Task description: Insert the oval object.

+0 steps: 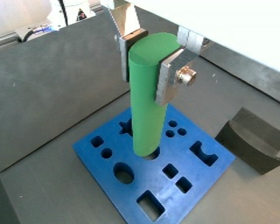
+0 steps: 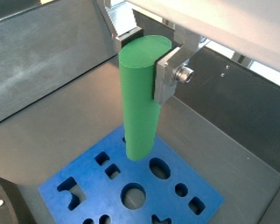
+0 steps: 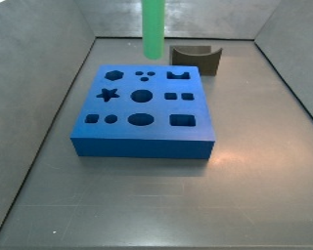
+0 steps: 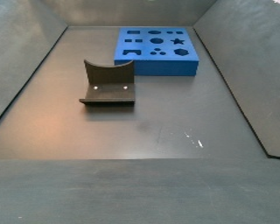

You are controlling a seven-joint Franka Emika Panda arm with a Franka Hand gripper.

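Note:
My gripper (image 1: 149, 66) is shut on the top end of the oval object (image 1: 146, 105), a long bright green rod that hangs upright. Both wrist views show it, gripper (image 2: 145, 61) and rod (image 2: 136, 114) alike, with a silver finger (image 1: 173, 74) on each flat side. The blue block (image 1: 166, 188) with several shaped holes lies below the rod; the rod's lower end is above it, apart from it. In a side view the rod (image 3: 153, 27) comes down from the top edge over the far side of the block (image 3: 144, 107), whose oval hole (image 3: 141, 119) faces up. The gripper is out of frame there.
A dark grey curved block (image 3: 196, 59) stands beyond the blue block's far right corner; it also shows in a wrist view (image 1: 254, 140) and a side view (image 4: 108, 85). Grey walls enclose the floor (image 3: 250, 166). The blue block (image 4: 157, 48) sits around the middle of the floor.

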